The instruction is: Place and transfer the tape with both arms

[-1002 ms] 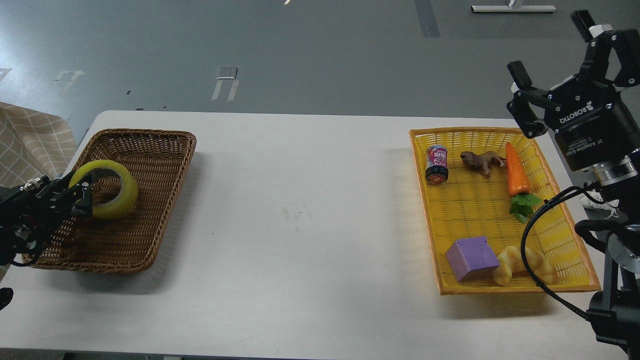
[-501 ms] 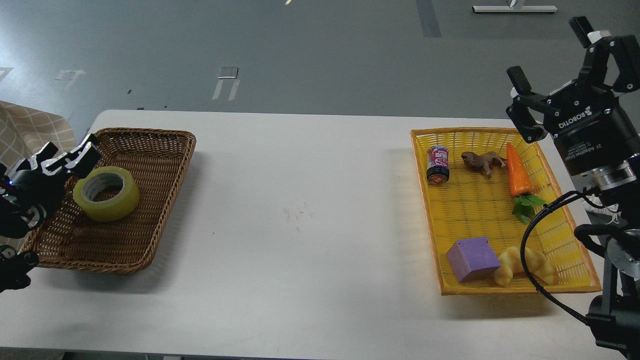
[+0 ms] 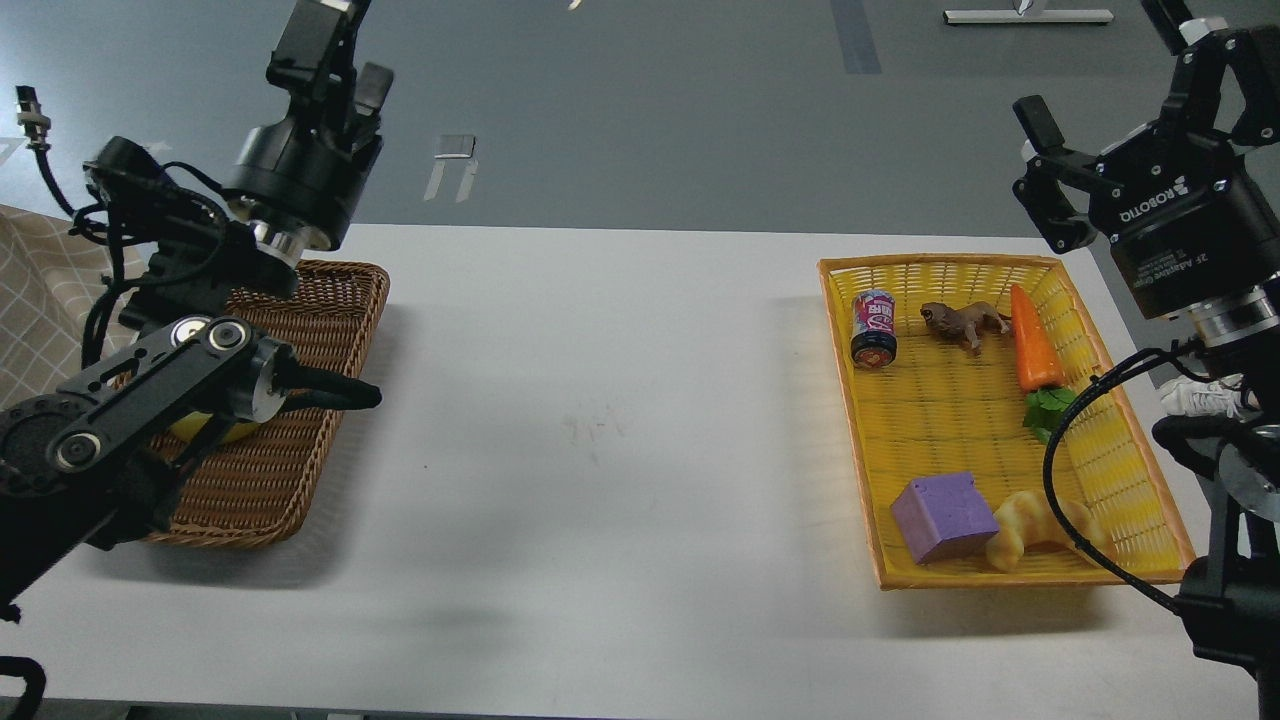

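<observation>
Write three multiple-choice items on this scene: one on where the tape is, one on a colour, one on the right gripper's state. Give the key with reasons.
1. Where is the tape?
A. In the brown wicker basket
B. In the yellow basket
C. On the bare table

2. What colour is the cube?
A. Green
B. Purple
C. Red

3. How is the right gripper?
A. Shut on the carrot
B. Shut on the tape
C. Open, holding nothing

Key: 1 A, a yellow sliver shows in the wicker basket behind the left arm. 2 B, the cube is plainly purple. 3 C, its fingers stand spread, raised beyond the yellow basket.
</observation>
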Controlling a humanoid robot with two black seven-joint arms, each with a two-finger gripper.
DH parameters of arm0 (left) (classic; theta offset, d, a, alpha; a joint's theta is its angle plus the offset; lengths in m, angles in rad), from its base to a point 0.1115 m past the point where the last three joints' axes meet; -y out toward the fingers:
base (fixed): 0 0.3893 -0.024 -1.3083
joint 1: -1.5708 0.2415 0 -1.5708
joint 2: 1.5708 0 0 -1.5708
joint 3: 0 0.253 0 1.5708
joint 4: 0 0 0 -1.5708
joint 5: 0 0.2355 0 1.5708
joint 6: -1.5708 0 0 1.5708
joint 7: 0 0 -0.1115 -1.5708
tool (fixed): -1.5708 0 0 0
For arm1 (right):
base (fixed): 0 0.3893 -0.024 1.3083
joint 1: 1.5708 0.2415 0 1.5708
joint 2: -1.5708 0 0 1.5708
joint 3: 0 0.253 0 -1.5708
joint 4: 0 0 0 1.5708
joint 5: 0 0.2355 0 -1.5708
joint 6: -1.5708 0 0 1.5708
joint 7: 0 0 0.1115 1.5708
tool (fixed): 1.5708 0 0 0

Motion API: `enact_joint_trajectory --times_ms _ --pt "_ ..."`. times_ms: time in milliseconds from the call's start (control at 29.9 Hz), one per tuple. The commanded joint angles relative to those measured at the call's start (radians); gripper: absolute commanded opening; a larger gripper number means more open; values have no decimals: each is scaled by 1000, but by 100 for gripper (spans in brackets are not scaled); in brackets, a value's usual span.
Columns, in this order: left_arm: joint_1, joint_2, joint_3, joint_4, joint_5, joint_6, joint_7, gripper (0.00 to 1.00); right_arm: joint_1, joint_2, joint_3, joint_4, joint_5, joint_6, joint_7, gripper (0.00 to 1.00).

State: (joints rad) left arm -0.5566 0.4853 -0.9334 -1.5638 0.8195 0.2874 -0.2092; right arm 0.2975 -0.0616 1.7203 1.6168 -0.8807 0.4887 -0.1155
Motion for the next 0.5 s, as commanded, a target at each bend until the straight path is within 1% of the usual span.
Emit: enact_joint_trajectory --times_ms 0,33,67,100,167,334,467 --pt "-29 -238 -116 -21 -56 -117 102 98 60 0 -21 -55 2 0 -6 100" --pt "-37 -293 -134 -21 -57 -144 138 98 89 0 -25 -69 2 0 -7 100" --pt "-37 -309 -139 -21 -60 -158 143 98 101 0 -25 -72 2 0 -7 100" --pt "-37 -321 -142 -21 -63 -177 145 98 113 0 -25 -75 2 0 -7 100" --pt "-25 -361 -165 -21 -68 -246 143 98 158 11 -28 -89 2 0 -7 100" --pt "15 -424 -237 -18 -83 -281 145 98 176 17 -70 -123 2 0 -3 100" --pt "52 -436 -257 -19 -103 -320 142 98 170 57 -67 -114 5 0 2 100"
